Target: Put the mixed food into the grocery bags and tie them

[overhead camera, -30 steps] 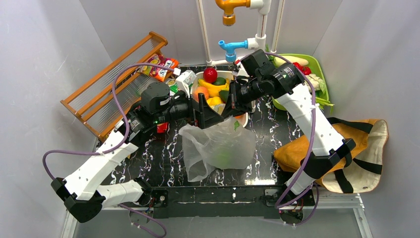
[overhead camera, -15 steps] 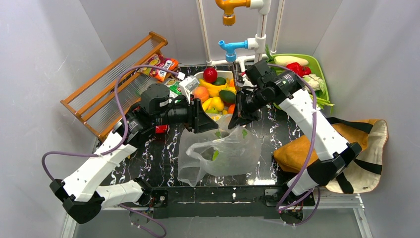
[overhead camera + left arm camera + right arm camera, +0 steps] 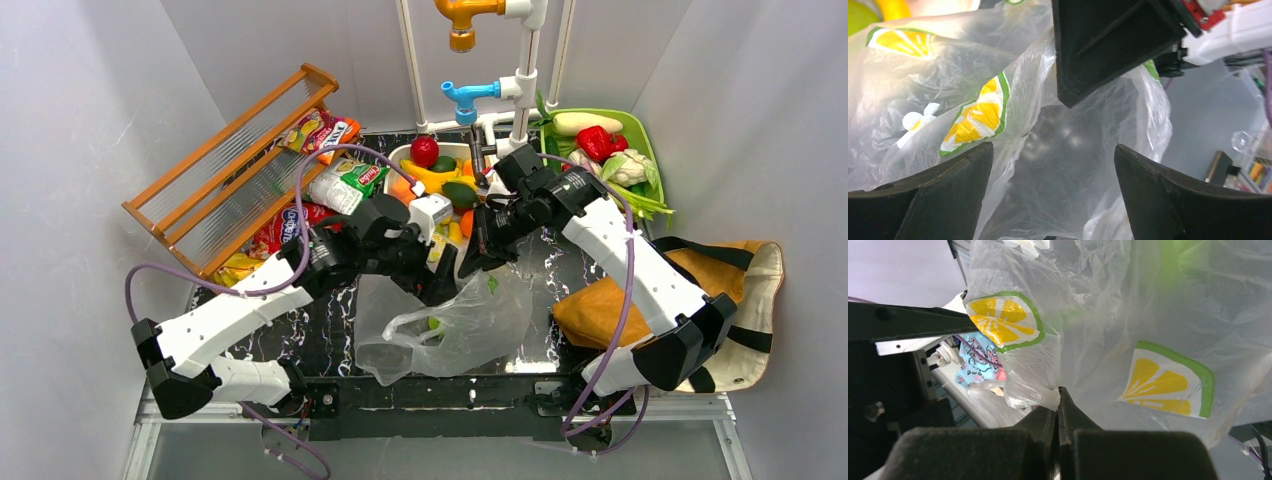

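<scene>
Jaws: right pair clamped on film of the clear bag (image 3: 470, 318), centre frame; left pair apart at its mouth. Risk: my opposing pull could tear the thin film.

Inside the clear plastic bag (image 3: 450, 320), a green item (image 3: 433, 323) is only a smear behind the film, too blurred to name. The right arm (image 3: 610, 225) covers part of the tan tote (image 3: 590, 305), and both arms hide much of the white tray (image 3: 452, 147). In the left wrist view, a blurred yellow piece (image 3: 895, 7) is cut off by the top edge.
</scene>
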Controlling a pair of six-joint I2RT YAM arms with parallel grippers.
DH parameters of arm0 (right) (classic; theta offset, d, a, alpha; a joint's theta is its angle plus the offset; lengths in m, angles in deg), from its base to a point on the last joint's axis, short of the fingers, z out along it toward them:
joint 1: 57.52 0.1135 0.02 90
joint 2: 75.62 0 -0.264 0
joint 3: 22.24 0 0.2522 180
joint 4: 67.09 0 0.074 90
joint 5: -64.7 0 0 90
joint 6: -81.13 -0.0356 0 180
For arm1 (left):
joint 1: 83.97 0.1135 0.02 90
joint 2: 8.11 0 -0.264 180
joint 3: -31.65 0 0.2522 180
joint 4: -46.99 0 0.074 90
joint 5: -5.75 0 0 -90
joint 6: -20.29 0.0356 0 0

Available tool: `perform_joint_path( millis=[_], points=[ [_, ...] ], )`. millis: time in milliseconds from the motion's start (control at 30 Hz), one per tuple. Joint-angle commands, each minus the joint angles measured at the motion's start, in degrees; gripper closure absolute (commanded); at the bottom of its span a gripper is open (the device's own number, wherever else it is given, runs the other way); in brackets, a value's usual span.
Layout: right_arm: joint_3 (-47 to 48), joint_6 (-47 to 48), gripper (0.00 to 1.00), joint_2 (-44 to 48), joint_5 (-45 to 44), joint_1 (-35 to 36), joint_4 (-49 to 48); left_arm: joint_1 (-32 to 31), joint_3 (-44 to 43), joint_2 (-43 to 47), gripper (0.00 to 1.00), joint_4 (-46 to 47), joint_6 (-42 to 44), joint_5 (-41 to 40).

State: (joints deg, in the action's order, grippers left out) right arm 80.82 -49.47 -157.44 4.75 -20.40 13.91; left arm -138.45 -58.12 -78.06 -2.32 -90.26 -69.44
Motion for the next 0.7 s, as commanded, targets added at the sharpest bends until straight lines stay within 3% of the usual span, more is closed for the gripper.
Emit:
perform_joint_path(
  millis=[0, 200, 433, 667],
  points=[
    [-1.3, 0.4, 0.99, 1.6, 5.8, -0.3, -4.7, -4.7, -4.0, -1.1, 0.03, -7.2, 4.2, -21.2],
    [-1.7, 0.4, 0.99, 1.6, 6.6, -0.3, -5.1, -9.0, -8.9, -6.1, 0.03, -7.4, 4.7, -40.0],
    [-0.2, 0.9, 0.99, 1.2, 6.9, -0.2, -3.8, -10.8, -8.6, -9.3, 0.29, -8.1, 8.4, -49.2],
    [-0.3, 1.4, 0.99, 1.7, 8.4, -0.2, -3.5, -10.8, -5.8, -10.1, 0.35, -4.4, 9.9, -53.6]
  ],
)
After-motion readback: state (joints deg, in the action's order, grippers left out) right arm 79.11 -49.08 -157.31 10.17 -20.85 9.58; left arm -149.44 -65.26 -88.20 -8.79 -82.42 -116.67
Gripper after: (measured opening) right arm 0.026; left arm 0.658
